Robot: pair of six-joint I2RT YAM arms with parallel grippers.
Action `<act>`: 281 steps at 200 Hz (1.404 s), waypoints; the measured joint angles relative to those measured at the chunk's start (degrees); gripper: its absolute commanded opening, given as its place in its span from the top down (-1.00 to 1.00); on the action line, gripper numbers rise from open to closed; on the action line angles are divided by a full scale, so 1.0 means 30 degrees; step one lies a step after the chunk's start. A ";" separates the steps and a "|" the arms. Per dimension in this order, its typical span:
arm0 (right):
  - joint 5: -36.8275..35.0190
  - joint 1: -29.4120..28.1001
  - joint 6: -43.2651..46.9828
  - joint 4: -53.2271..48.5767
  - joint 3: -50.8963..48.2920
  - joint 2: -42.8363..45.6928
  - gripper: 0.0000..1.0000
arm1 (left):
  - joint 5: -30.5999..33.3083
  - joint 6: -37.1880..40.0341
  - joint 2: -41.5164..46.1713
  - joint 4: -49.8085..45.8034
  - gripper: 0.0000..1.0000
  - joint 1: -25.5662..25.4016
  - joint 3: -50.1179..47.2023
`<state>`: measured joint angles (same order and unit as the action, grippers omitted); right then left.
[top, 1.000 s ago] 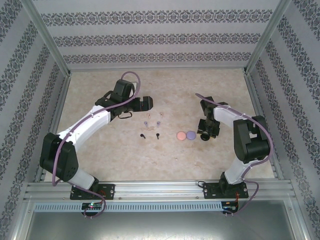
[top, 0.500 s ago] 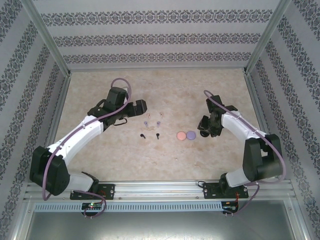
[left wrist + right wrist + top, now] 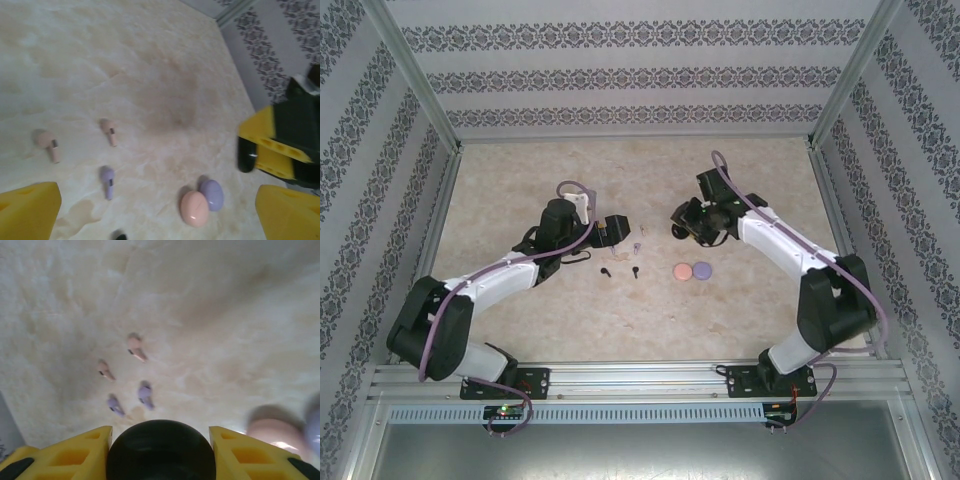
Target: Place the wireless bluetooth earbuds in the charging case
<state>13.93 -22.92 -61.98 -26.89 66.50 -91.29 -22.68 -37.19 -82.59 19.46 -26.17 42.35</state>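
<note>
Both arms swung inward: right gripper now further left and far, clamped on a glossy black round case.
Jaws wide apart on left gripper, at left edge of stemmed earbuds on marbled beige table — pale pink pair far, purple pair middle, black pair near; pink disc touching purple disc, right of them.

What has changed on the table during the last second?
The right end effector, gripping a black round object, moved left and away from the discs, toward the earbuds. The left end effector came slightly nearer its base. Earbuds and discs stayed put.
</note>
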 measured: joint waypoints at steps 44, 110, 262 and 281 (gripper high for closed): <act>0.0539 -0.1086 -0.3330 0.1858 0.1443 -0.2208 0.26 | -0.0663 -0.0299 -0.1880 0.3337 -0.88 -0.0605 0.0015; 0.0743 -0.1574 -0.5523 0.3067 0.3053 -0.3257 0.25 | -0.0772 -0.1027 -0.4874 0.6652 -0.48 -0.0794 0.0095; 0.1042 -0.1574 -0.5887 0.3351 0.3169 -0.3519 0.25 | -0.0284 -0.1989 -0.7373 0.8837 -0.05 -0.0838 0.2288; 0.1049 -0.1574 -0.5887 0.3351 0.3147 -0.3519 0.25 | -0.0291 -0.2033 -0.7497 0.8925 0.06 -0.0962 0.2368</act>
<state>17.08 -27.64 -79.64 -16.84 75.94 -101.84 -23.55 -43.29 -105.08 46.24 -29.06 49.45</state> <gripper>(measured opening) 0.447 0.498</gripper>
